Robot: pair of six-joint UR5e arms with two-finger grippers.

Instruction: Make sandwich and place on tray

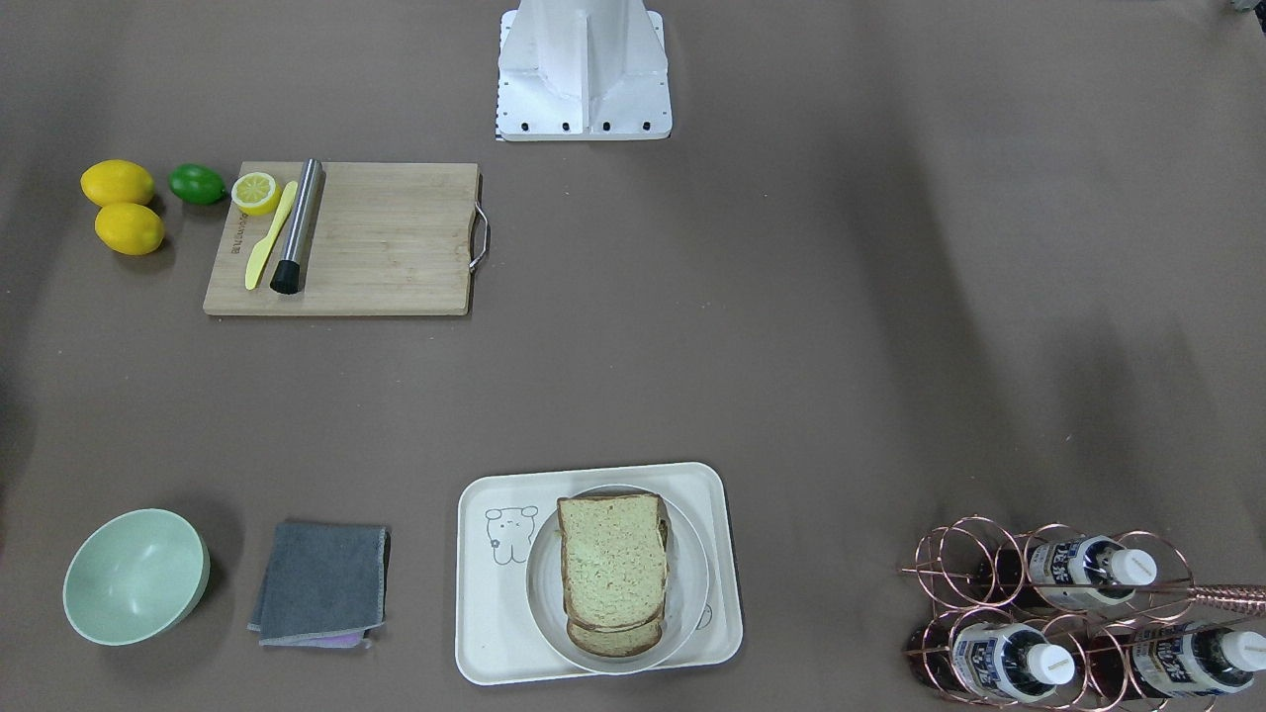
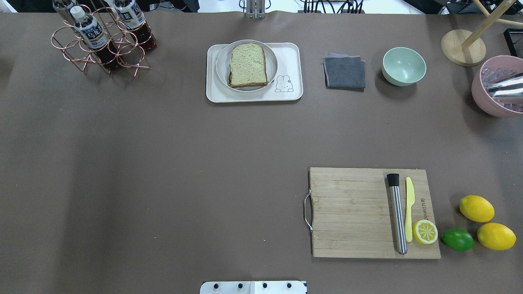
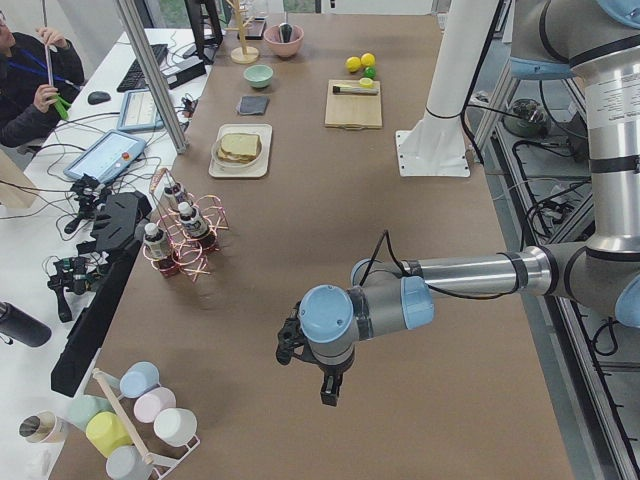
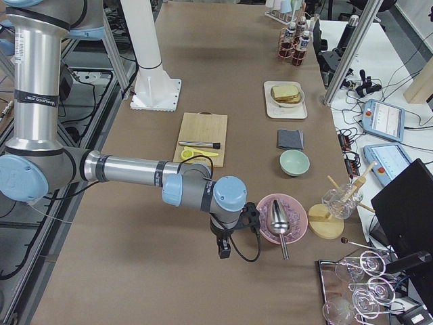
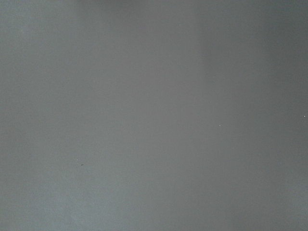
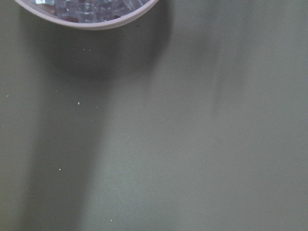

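The sandwich (image 1: 613,574) shows as two stacked bread slices on a round white plate (image 1: 542,603), which stands on the cream tray (image 1: 485,633). No egg shows between the slices. The sandwich (image 2: 247,65) and tray (image 2: 294,53) lie at the table's far middle in the overhead view. Neither gripper shows in the overhead or front views. The left gripper (image 3: 330,388) hangs over bare table far from the tray, and I cannot tell whether it is open or shut. The right gripper (image 4: 224,250) hangs beside a pink bowl (image 4: 277,220), and I cannot tell its state either.
A wooden cutting board (image 2: 355,212) holds a steel muddler (image 2: 397,214), a yellow knife (image 2: 409,208) and a lemon half (image 2: 425,232). Two lemons (image 2: 476,208) and a lime (image 2: 457,239) lie beside it. A grey cloth (image 2: 345,72), a green bowl (image 2: 403,66) and a bottle rack (image 2: 102,36) stand along the far side.
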